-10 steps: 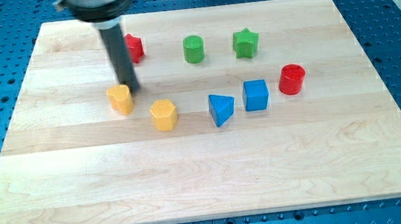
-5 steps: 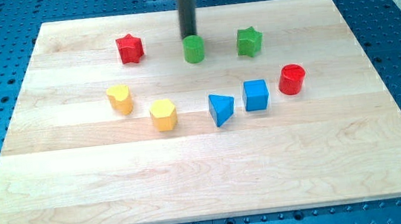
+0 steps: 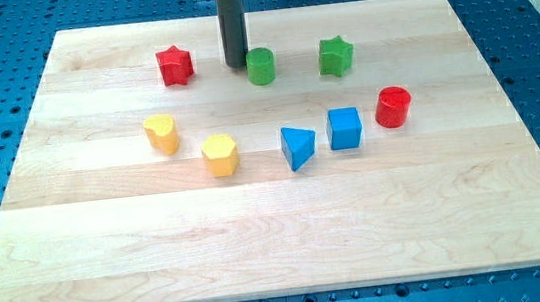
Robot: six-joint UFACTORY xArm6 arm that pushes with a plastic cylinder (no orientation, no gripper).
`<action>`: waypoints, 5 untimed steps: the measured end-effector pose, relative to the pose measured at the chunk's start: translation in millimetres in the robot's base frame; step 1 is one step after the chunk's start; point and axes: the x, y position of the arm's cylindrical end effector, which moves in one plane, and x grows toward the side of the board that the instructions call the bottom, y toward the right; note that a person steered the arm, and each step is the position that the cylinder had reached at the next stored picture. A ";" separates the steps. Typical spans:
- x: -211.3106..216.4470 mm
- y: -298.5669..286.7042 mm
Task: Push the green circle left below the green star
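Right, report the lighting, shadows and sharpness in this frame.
Camera view: light is even and soft, with no glare on the wooden board; the blocks cast only faint, short shadows. The green circle and green star look sharp. The rod is crisp, no motion blur; my tip sits just left of the green circle.

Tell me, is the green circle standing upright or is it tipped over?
Upright. The green circle shows its flat round top facing up, with my tip close at its left side in the view.
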 end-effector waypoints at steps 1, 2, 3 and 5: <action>7.5 13.7; -5.0 15.8; -3.7 45.9; 2.1 92.3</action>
